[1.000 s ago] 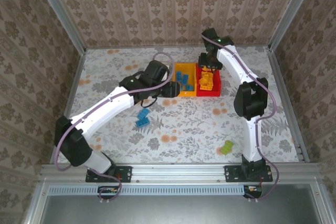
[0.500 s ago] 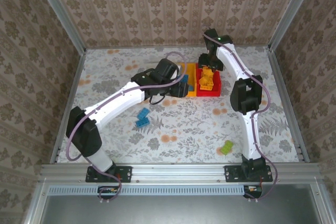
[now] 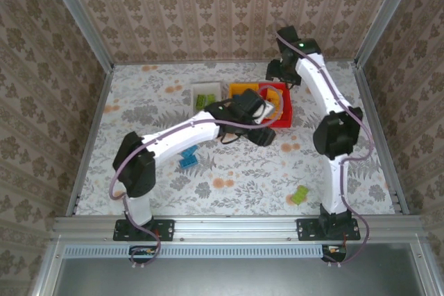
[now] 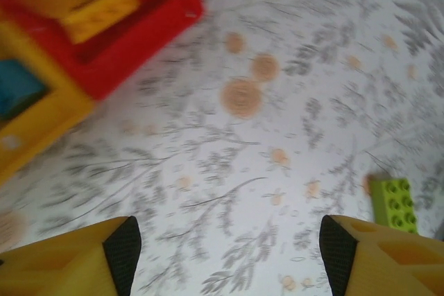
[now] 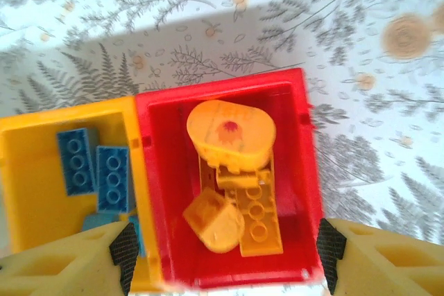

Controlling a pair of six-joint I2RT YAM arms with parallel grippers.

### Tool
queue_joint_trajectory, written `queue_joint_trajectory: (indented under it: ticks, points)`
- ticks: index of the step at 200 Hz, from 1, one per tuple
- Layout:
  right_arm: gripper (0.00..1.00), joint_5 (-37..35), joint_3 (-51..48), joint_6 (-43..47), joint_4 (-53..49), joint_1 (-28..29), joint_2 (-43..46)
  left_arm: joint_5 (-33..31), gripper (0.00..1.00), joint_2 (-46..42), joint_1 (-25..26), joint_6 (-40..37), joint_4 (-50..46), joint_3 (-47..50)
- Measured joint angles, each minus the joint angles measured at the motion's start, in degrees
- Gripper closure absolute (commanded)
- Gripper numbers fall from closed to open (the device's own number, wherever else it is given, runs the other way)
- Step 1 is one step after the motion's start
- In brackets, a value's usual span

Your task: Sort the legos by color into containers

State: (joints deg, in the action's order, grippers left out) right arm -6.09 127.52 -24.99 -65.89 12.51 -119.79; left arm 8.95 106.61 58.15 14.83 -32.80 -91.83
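My left gripper (image 3: pixel 268 136) hangs open and empty over bare table just in front of the red bin (image 3: pixel 285 114); its wrist view has the red bin (image 4: pixel 149 36) and yellow bin (image 4: pixel 38 123) at upper left and a lime green lego (image 4: pixel 393 202) at right. My right gripper (image 5: pixel 225 254) is open and empty above the red bin (image 5: pixel 163 192), which holds several orange legos (image 5: pixel 258 223). Beside it, the yellow bin (image 5: pixel 28 185) holds blue legos (image 5: pixel 112 178). From above, the right gripper (image 3: pixel 275 70) sits behind the bins. The white bin (image 3: pixel 197 89) holds green legos (image 3: pixel 203 102).
Two blue legos (image 3: pixel 188 157) lie loose on the table under the left forearm. A green lego (image 3: pixel 300 195) lies near the right arm's base. Metal rails and patterned walls enclose the table on three sides.
The left arm swung right, from over the yellow bin to the red bin's near corner, uncovering the white bin. The right gripper rose a little.
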Motion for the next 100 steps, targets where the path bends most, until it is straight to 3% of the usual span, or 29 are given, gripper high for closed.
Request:
queue_joint_trajectory:
  ticks: [53,81,100]
  points:
    - [0.15,-3.43,-20.15,-5.81,0.9,-2.99,30.51,0.11,0.24,11.65,12.46,-4.66,-0.17,-6.73]
    - [0.12,-3.58,-23.56,-7.96,-0.44,-4.85,39.8,0.0,0.21,18.4,17.62,-4.61,-1.7,-13.09]
    - [0.11,-3.28,-25.05,-8.48,-1.09,-5.16,43.6,-0.17,0.12,22.38,20.04,-4.33,-3.37,-18.23]
